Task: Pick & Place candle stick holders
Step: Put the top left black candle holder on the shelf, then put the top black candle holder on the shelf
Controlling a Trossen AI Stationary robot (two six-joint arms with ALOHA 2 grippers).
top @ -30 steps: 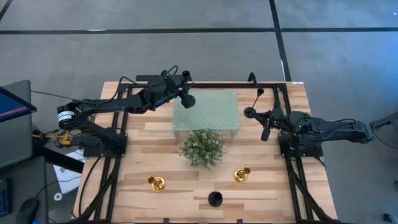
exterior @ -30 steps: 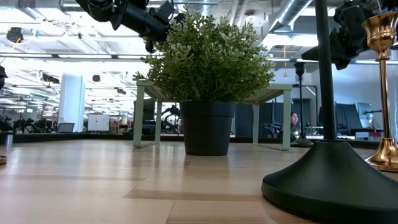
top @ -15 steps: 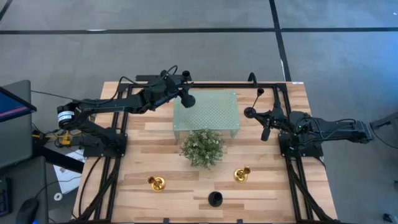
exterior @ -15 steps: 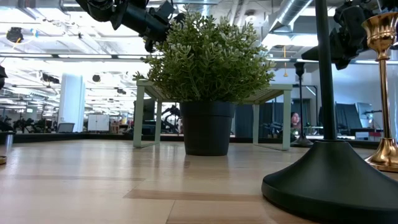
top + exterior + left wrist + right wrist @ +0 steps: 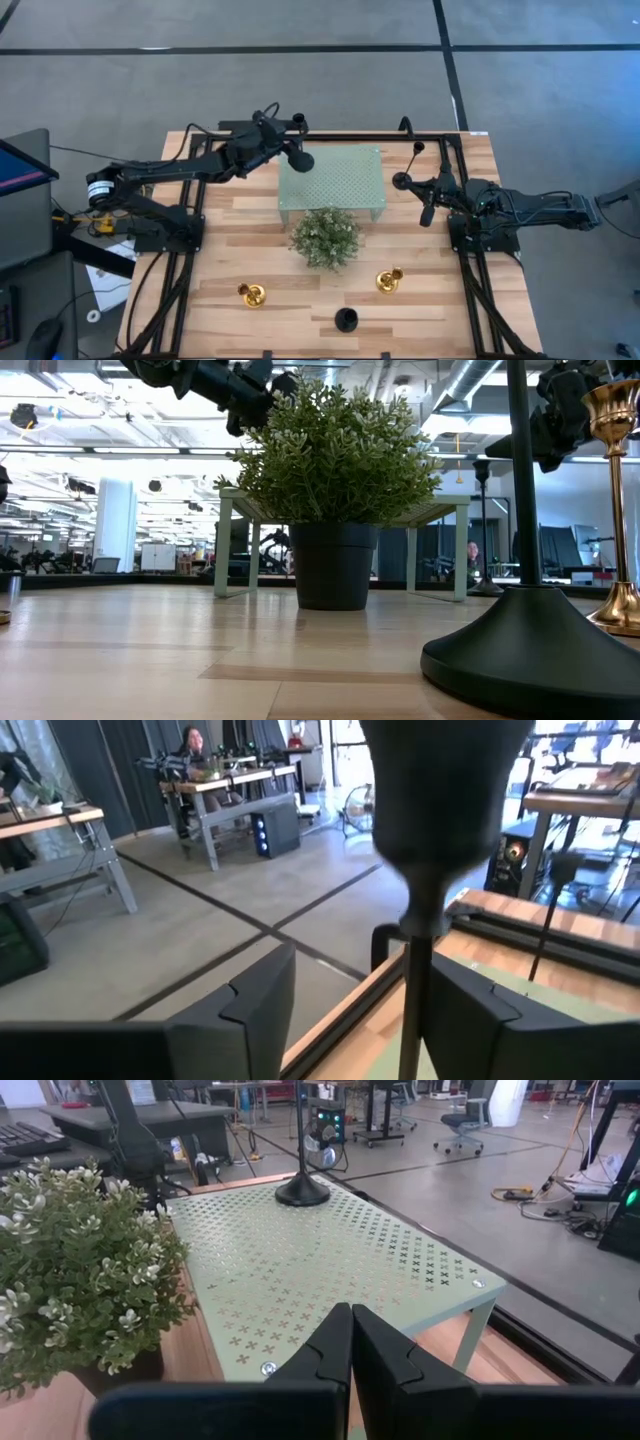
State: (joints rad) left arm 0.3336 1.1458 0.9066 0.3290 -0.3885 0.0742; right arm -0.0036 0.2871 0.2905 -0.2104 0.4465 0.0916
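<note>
**Candle holder standing on the green stand**

Left gripper (image 5: 283, 152) is up high over the back left corner of the pale green stand (image 5: 345, 178). Its fingers are partly open around the thin stem of a black candle holder (image 5: 301, 160). In the left wrist view the stem (image 5: 415, 990) runs up between the two dark fingers (image 5: 262, 995), and the holder's cup fills the top.

Right gripper (image 5: 425, 212) waits off to the right of the stand, with its fingers pressed together and nothing in them. A second black candle holder (image 5: 400, 181) is just beside it, near the stand's right edge.

A third black candle holder (image 5: 346, 319) stands at the front of the wooden table (image 5: 215, 250). Two gold candle holders stand there too, one on the left (image 5: 252, 294) and one on the right (image 5: 389, 280). A bushy green plant (image 5: 326, 236) sits in the middle, just in front of the stand.
</note>
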